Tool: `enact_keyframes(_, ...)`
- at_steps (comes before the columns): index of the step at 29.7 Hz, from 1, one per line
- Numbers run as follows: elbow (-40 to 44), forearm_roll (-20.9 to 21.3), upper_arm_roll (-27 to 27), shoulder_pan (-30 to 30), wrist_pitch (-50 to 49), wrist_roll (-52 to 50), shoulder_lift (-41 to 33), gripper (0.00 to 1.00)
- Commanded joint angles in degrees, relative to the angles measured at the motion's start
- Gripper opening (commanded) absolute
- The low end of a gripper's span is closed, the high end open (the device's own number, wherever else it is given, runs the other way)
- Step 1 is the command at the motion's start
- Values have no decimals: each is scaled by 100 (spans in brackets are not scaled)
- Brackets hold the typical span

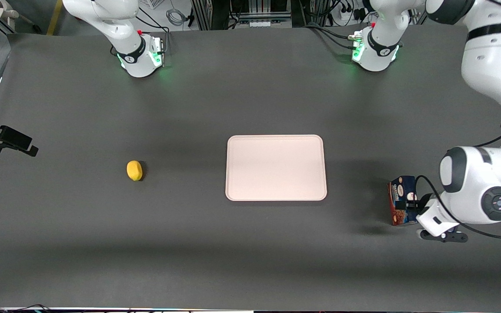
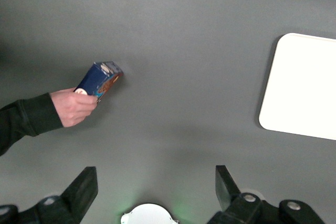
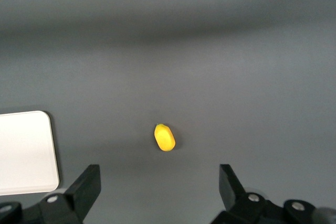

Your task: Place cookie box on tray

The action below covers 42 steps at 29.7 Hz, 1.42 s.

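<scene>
From the front, the tray lies bare near the middle of the table, with nothing on it. The cookie box stands on end on the table, well apart from the tray, toward the working arm's end. The hand is down at table level and right against the box, and its dark tips overlap the box's face. This view does not show whether they are pinching it. A small yellow object sits toward the parked arm's end and plays no part.

The left wrist view looks down from well above the table, which fits poorly with the front view. It shows the hand with its two fingers spread wide and nothing between them. The cookie box is tilted and held by a person's arm in a dark sleeve. The tray lies apart from it, with bare table between them.

The right wrist view shows the yellow object and one end of the tray, which is also bare.

I judge the task barely begun. The box is not on the tray and no firm grip is evident. Grasping, lifting, carrying it across and setting it down all remain.
</scene>
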Motion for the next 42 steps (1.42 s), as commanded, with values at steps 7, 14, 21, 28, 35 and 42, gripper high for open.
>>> enact_keyframes(7, -492, 68, 96, -22, 385, -6, -90, 0)
enact_keyframes(14, -475, 60, 96, -22, 341, -41, -116, 0)
enact_keyframes(21, -194, -19, 78, -22, -27, -77, -309, 0)
enact_keyframes(28, 491, -213, -9, -40, -1222, -497, -687, 0)
enact_keyframes(35, 571, -257, -826, -40, -2137, -1929, -1285, 0)
enact_keyframes(42, 475, -336, -1802, -48, -2586, -2923, -1444, 0)
